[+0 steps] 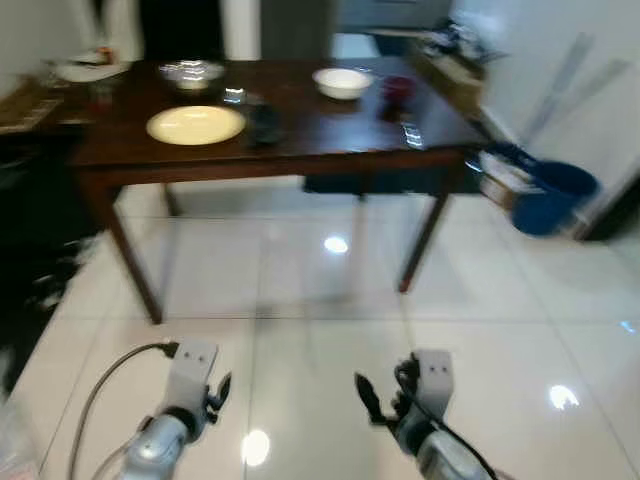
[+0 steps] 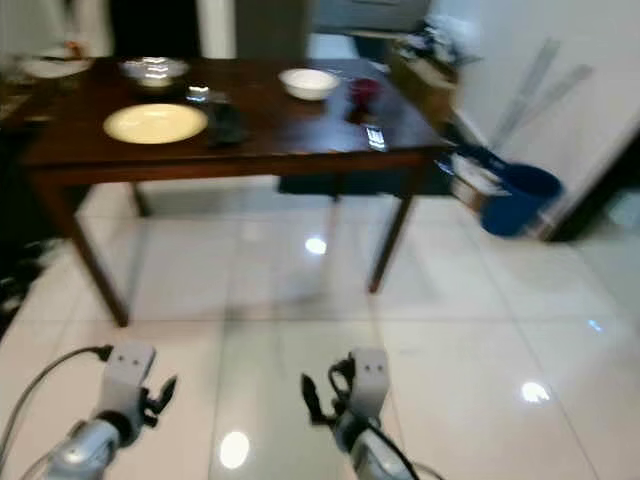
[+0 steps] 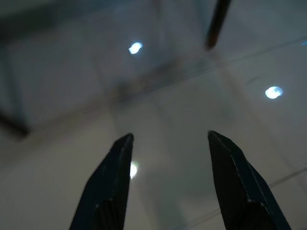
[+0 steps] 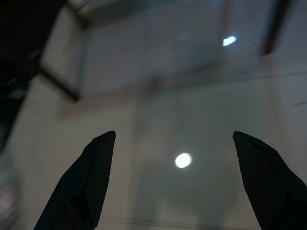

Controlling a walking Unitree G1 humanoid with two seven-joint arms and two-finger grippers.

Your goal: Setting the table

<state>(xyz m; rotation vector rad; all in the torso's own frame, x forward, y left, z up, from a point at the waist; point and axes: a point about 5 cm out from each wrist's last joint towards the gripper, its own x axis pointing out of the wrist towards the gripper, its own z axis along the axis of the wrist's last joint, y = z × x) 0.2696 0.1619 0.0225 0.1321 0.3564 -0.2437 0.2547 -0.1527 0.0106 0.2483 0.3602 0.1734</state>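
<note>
Two black-fingered grippers, left gripper point(image 3: 168, 182) and right gripper point(image 4: 180, 182), both spread and empty, low over the glossy tiled floor point(image 1: 300, 300). Well ahead: dark wooden table point(image 1: 330, 140) bearing round cream plate point(image 1: 196, 125) and white bowl point(image 1: 342, 82). Step judged: approach; next, walk closer.
</note>
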